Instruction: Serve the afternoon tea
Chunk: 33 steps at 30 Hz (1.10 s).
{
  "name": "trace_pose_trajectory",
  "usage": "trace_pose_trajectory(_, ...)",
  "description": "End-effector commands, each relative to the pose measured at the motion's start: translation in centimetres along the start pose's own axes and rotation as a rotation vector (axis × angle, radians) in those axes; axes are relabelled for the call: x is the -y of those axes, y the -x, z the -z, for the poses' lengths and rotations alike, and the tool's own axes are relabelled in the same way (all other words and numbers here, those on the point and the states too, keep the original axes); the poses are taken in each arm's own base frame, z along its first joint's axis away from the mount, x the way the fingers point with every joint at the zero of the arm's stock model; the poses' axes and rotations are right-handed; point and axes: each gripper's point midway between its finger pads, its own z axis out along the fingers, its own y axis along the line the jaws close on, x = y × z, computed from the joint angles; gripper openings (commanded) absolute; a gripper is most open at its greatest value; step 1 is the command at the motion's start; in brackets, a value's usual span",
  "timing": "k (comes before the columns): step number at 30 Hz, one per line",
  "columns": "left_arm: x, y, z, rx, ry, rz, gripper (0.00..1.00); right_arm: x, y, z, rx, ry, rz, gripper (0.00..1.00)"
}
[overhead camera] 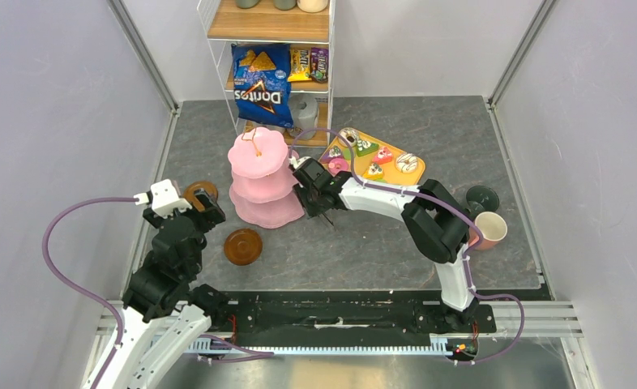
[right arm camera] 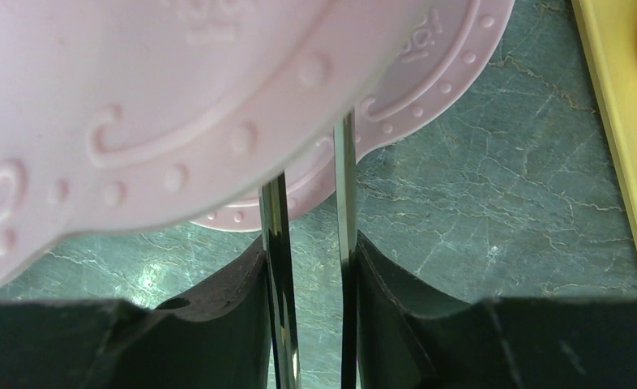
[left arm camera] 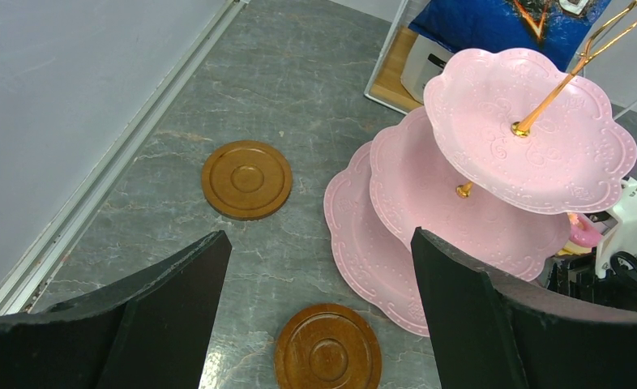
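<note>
Blue chip bag (overhead camera: 261, 85), on shelf rack (overhead camera: 267, 24): brand "Doritos" in white letters, upside down in the top view; small packets (overhead camera: 309, 63) beside it: print too small to read.

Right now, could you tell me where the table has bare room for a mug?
Widest bare stretch: between the near saucer and the right arm. Another: the far left corner beside the shelf. Crowded: between stand and tray, where the right gripper sits.
</note>
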Motion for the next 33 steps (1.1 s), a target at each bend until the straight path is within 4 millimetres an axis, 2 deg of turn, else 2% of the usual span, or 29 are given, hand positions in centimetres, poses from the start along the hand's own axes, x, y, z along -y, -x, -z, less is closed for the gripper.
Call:
trace_pose_trajectory(1, 0.5, 0.4, -0.3, 0.018, -0.007, 0.03, 0.9, -0.5, 2.7, 0.7, 0.072, 0.0, 0.007, 0.43)
trace_pose_trajectory(13, 0.4, 0.4, -0.3, 0.017, -0.006, 0.029, 0.9, -0.4, 2.6, 2.7, 0.077, -0.002, 0.01, 0.49)
trace_pose_trajectory(20, 0.4, 0.3, -0.3, 0.015, -0.002, 0.028, 0.9, 0.0, 2.4, 4.8, 0.095, -0.009, 0.006, 0.5)
trace_pose_trajectory(33, 0.4, 0.1, -0.4, 0.01, -0.001, 0.023, 0.9, 3.2, -0.6, 8.6, 0.077, -0.112, 0.002, 0.5)
